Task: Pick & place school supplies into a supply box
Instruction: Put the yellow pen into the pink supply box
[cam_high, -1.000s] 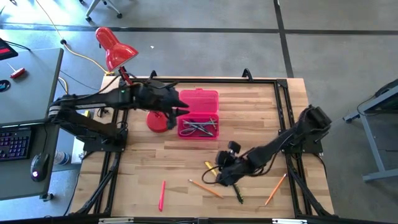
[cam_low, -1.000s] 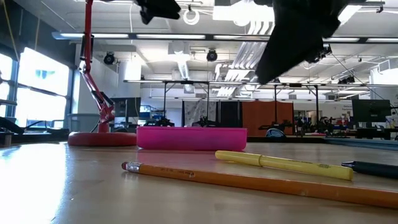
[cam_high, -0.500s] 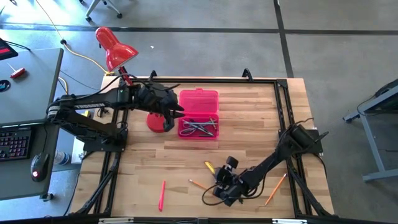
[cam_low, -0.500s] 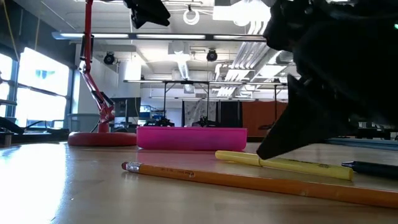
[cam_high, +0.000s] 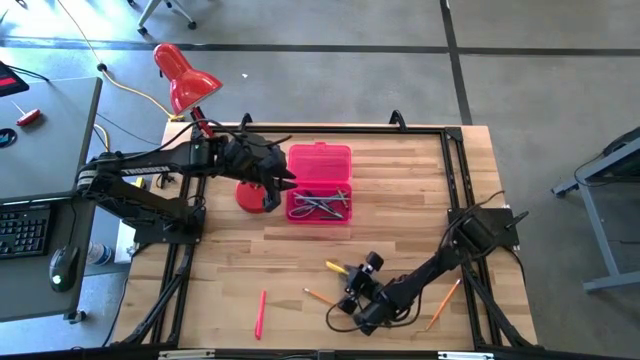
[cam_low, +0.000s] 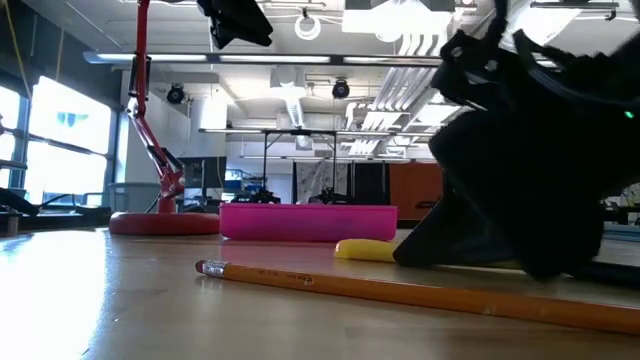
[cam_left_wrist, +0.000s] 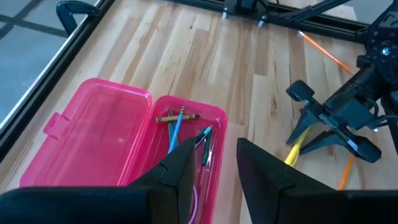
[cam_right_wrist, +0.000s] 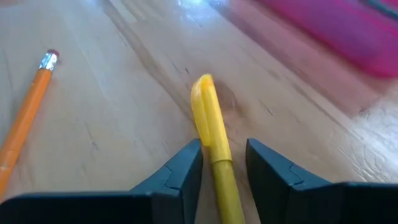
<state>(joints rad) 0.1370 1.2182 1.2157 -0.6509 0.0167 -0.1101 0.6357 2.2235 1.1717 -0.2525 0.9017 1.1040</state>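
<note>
The pink supply box (cam_high: 318, 160) lies open at the table's far middle, with scissors and pens in its tray (cam_left_wrist: 186, 134). My left gripper (cam_left_wrist: 214, 171) is open and empty above the box's left side (cam_high: 283, 178). A yellow pen (cam_right_wrist: 208, 112) lies flat on the table near the front (cam_high: 334, 267). My right gripper (cam_right_wrist: 224, 165) is open and low at the table (cam_high: 345, 283). One finger stands on either side of the pen, along its length. I cannot see them touch it.
An orange pencil (cam_high: 318, 297) lies close to the right gripper and also shows in the low view (cam_low: 400, 290). A second orange pencil (cam_high: 443, 303) lies front right and a pink-red pen (cam_high: 260, 313) front left. The red lamp's base (cam_high: 253, 195) stands left of the box.
My right gripper has come down from well above the table and now sits low, astride the yellow pen. My left gripper has barely moved.
</note>
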